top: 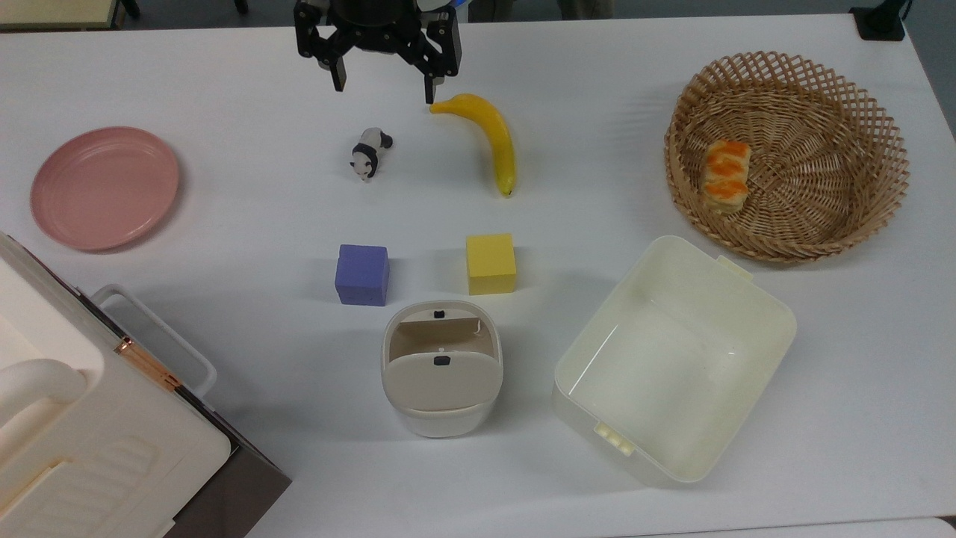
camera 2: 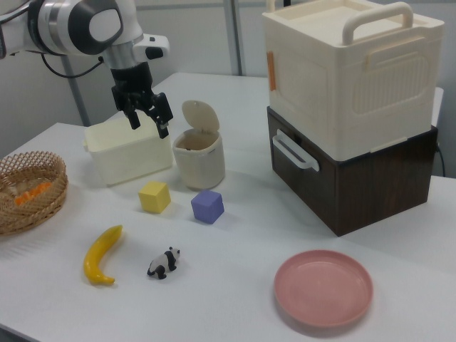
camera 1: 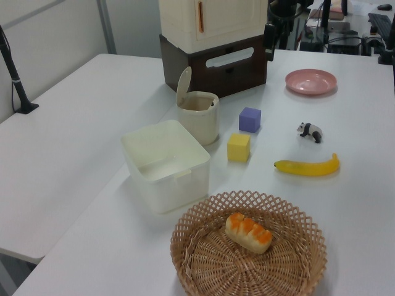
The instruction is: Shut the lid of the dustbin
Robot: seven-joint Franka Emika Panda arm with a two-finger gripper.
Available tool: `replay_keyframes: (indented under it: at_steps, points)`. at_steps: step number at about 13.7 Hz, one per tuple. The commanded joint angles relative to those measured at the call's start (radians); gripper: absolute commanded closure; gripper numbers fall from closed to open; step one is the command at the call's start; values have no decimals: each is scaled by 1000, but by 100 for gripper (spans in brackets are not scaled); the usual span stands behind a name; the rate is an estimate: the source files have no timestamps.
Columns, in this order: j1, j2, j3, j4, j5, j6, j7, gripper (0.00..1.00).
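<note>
The dustbin (top: 442, 418) is a small off-white bin near the front middle of the table, also seen in the left view (camera 1: 199, 120) and the right view (camera 2: 199, 162). Its lid (top: 441, 379) stands raised on its hinge, leaving the bin open; the upright flap shows in the left view (camera 1: 183, 86) and the right view (camera 2: 197, 114). My gripper (top: 385, 88) hangs open and empty at the far edge of the table, well away from the bin, above the banana's tip. In the right view the gripper (camera 2: 148, 125) hovers high over the table.
Between gripper and bin lie a toy panda (top: 368, 152), a banana (top: 493, 138), a purple cube (top: 362, 274) and a yellow cube (top: 491, 263). A cream tub (top: 672, 359) stands beside the bin, with a wicker basket (top: 859, 90), a pink plate (top: 104, 187) and a big handled box (top: 89, 433) around.
</note>
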State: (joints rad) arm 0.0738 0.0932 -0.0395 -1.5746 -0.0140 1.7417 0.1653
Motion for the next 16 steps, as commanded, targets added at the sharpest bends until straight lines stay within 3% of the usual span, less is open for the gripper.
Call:
replay_keyframes:
  at_steps: [1,7,8,10,13,14,16]
  points:
    - [-5,-1,-5,2,17,22,-24,0]
    - [-14,20,-3,2,20,73,-59,0]
    - [-14,23,-2,2,20,81,-61,7]
    - [-12,36,4,2,20,128,-63,30]
    - [-2,60,4,4,26,267,-55,84]
    - [-2,66,4,13,28,321,-47,94]
    - [1,115,6,59,39,407,-41,97]
